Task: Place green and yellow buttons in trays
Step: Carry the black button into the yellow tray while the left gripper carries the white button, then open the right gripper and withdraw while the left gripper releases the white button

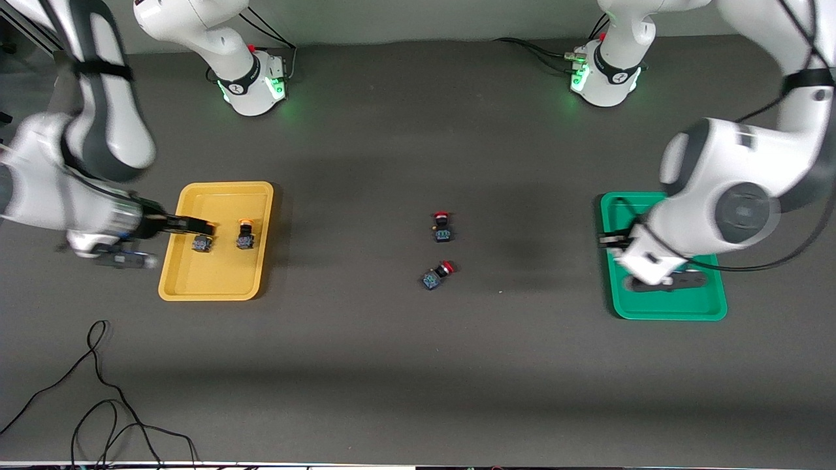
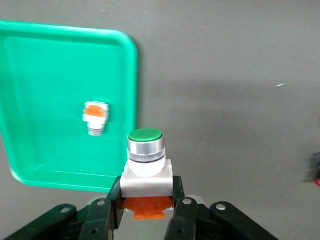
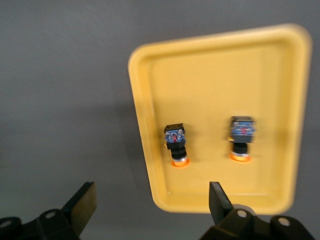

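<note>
Dark table: yellow tray [image 1: 172, 273] holds two yellow buttons [image 1: 245, 235]

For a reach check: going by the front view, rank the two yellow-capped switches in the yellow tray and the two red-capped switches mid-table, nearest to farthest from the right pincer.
1. Yellow-capped switch in the yellow tray, right at the open right pincer.
2. Second yellow-capped switch, beside it in the tray.
3-4. The two red-capped switches mid-table, too close to call.

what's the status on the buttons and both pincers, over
Left pincer shut on green button over table beside green tray. Right pincer open above yellow tray, two yellow buttons inside. Nothing blocking.
</note>
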Controlling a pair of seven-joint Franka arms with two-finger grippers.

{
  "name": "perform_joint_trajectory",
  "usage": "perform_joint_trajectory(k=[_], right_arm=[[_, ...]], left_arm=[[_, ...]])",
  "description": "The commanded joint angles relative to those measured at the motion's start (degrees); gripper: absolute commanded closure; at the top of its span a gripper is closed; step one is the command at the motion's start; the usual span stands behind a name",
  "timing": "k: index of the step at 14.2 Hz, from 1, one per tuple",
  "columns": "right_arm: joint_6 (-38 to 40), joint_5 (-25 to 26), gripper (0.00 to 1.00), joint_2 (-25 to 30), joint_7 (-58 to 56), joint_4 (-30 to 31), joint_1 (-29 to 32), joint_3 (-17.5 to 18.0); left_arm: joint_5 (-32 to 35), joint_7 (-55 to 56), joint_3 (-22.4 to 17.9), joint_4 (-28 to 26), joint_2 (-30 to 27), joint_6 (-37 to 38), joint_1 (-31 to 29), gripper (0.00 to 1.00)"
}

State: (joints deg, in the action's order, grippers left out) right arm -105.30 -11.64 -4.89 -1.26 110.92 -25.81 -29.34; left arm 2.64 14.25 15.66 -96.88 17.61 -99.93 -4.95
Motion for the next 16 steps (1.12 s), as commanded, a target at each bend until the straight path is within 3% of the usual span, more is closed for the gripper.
perform_joint_trajectory(k=[1,3,7,9,11,12,13,14,15,16], right_arm=[[9.5,4.6,0.0,3.6,2.1,-9.6,-0.1,0.0],[13.6,4.7,0.0,3.8,1.9,-13.9,0.1,-0.3],[13.8,9.2,0.0,3.8,6.0,-15.8,-0.3,1.0],[13.6,9.5,0.0,4.9,7.7,-15.0,6.4,8.5],[11.4,9.5,0.0,8.0,7.7,-11.3,17.6,20.8],[10.5,10.0,0.0,9.1,8.0,-9.7,19.4,23.4],[9.8,10.4,0.0,9.6,9.7,-8.5,19.3,23.7],[8.9,10.3,0.0,10.0,10.1,-7.6,19.0,23.8],[8.5,10.3,0.0,10.0,10.1,-7.5,18.4,23.8],[8.5,10.3,0.0,9.5,10.1,-8.2,18.4,23.8]], left_arm=[[-0.4,-10.4,0.3,-4.2,-2.9,-1.1,-7.0,0.85],[2.0,-15.5,0.2,-7.2,-2.1,-5.6,-10.2,0.85],[5.8,-24.6,0.2,-19.0,1.0,-24.7,-18.8,0.85],[8.9,-24.5,0.2,-21.3,5.2,-32.0,-20.3,0.84],[9.1,-24.6,-0.2,-21.8,7.5,-35.0,-21.1,0.84],[9.1,-24.6,-0.2,-21.8,8.0,-35.4,-21.0,0.82],[9.1,-25.0,-0.2,-21.8,8.3,-35.4,-21.1,0.71],[9.1,-25.1,-0.2,-21.5,8.3,-35.2,-21.1,0.3],[9.1,-25.3,-0.2,-21.1,8.2,-34.5,-21.1,0.01],[9.1,-25.6,-0.2,-20.8,7.8,-33.8,-21.1,0.0]])
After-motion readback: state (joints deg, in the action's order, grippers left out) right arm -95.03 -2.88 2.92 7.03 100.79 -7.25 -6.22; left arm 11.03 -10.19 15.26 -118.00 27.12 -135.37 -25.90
